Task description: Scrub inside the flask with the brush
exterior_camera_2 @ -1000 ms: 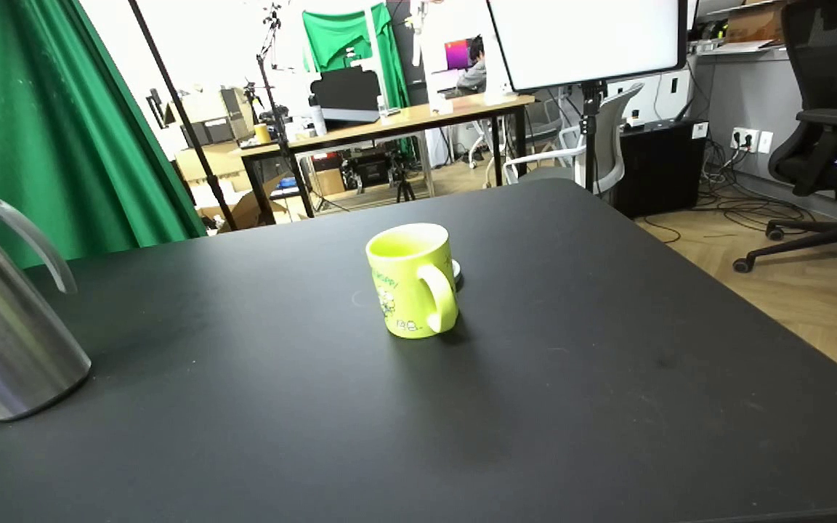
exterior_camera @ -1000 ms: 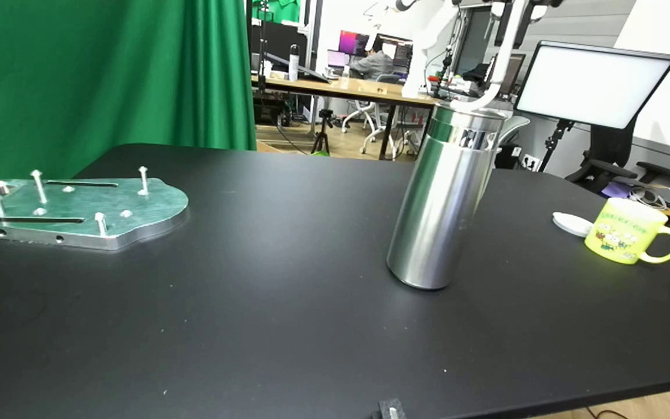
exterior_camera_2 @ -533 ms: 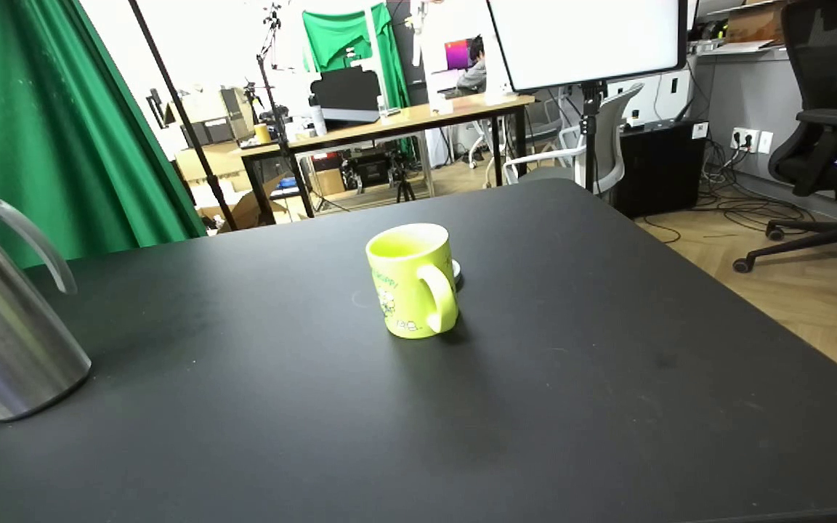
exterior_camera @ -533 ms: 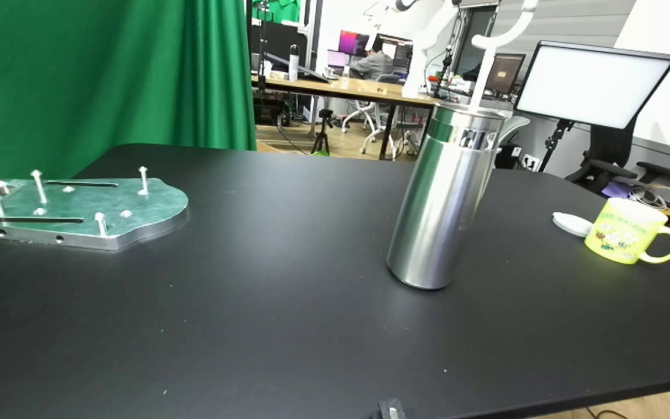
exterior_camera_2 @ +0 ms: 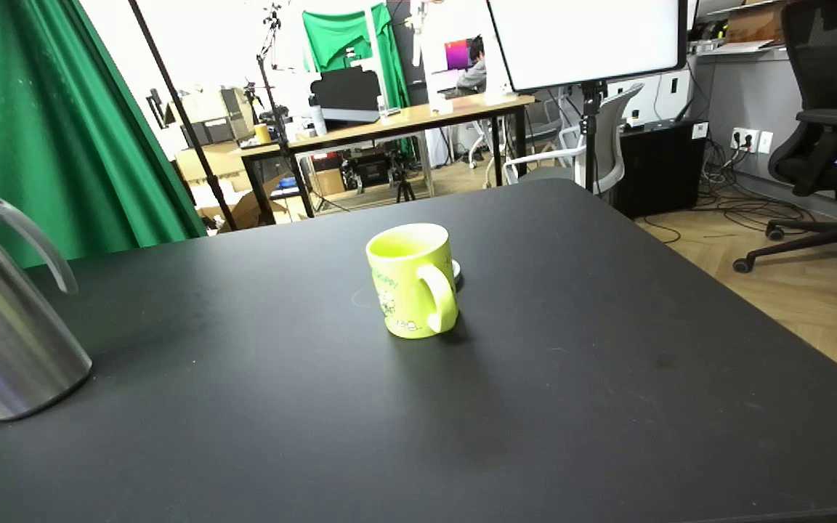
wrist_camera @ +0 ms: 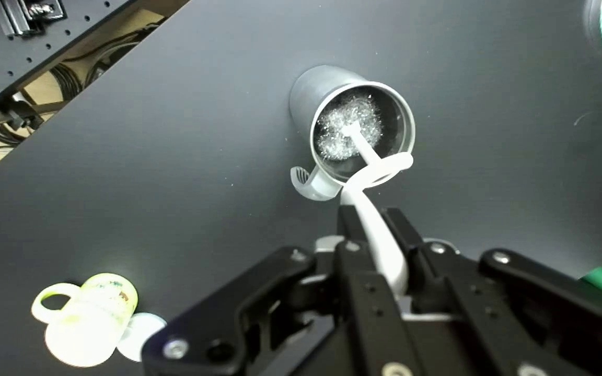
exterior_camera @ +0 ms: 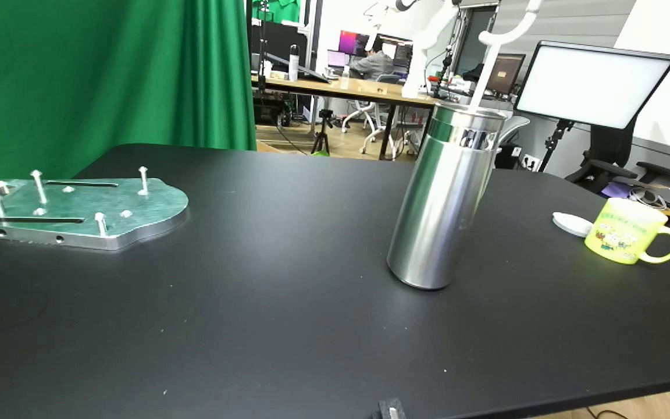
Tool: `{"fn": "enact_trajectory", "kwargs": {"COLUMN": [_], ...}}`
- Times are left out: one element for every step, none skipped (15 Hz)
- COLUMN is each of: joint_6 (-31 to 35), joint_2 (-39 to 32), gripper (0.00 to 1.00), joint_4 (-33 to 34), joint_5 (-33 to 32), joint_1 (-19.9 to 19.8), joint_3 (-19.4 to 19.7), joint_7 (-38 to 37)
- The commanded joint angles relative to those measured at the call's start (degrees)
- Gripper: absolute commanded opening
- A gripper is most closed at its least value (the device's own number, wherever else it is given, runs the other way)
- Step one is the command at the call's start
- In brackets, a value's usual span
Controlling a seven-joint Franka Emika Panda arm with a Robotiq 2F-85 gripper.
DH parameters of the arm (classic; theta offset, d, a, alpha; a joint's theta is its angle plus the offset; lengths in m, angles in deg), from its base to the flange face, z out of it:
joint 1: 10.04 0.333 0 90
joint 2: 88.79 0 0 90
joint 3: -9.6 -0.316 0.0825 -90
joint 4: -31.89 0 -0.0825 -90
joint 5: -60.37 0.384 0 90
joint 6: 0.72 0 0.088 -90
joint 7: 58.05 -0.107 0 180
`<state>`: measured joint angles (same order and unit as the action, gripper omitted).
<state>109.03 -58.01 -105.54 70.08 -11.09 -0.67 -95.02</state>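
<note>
Closest, in the wrist view, the black claw (wrist_camera: pixel 375 222) has its 2 fingers (wrist_camera: pixel 350 222) pressed on the sides of the white brush (wrist_camera: pixel 379 168), holding it tight by the handle. The brush goes down into the tall silver flask (wrist_camera: pixel 314 99), and its fuzzy end is inside, under the rim. In an exterior view, the bend in the brush is up above the flask's mouth. The flask stands on the black table (wrist_camera: pixel 201 130) and has a grey handle (wrist_camera: pixel 315 188). Well apart from it is a yellow-green mug (wrist_camera: pixel 94 321), with a flat white disc (wrist_camera: pixel 140 334) just beside it. In an exterior view, a shiny metal plate (exterior_camera: pixel 91 202) with pegs (exterior_camera: pixel 39 187) is at the edge of the table. Behind it hangs a green curtain (exterior_camera: pixel 108 70). Past the table is a bright white panel (exterior_camera: pixel 594 84). Far back is a wooden desk (exterior_camera: pixel 317 85), and a person (exterior_camera: pixel 374 63) sits beyond it.
</note>
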Motion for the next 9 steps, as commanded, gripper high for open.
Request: {"fn": "enact_trajectory", "kwargs": {"joint_6": [3.08, 3.34, 3.59, 3.76, 3.86, 3.24, 2.54, 1.58, 0.68], "joint_2": [-6.81, -8.32, -9.49, -10.1, -10.52, -10.3, -9.91, -9.26, -8.44], "gripper": [0.04, 0.04, 0.04, 0.04, 0.04, 0.04, 0.04, 0.04, 0.04], "joint_4": [1.11, 1.46, 1.64, 1.62, 1.59, 1.51, 1.38, 1.34, 1.34], "joint_5": [1.59, 1.62, 1.49, 1.13, 0.85, 0.22, -0.39, -0.89, -1.28], "joint_1": [-0.79, -0.78, -0.68, -0.47, -0.24, 0.01, 0.27, 0.54, 0.79], "joint_3": [1.6, 1.81, 1.91, 1.82, 1.72, 1.34, 1.02, 0.64, 0.25], "joint_7": [-0.01, -0.12, -0.4, -0.72, -0.98, -1.53, -1.83, -2.28, -2.59]}}
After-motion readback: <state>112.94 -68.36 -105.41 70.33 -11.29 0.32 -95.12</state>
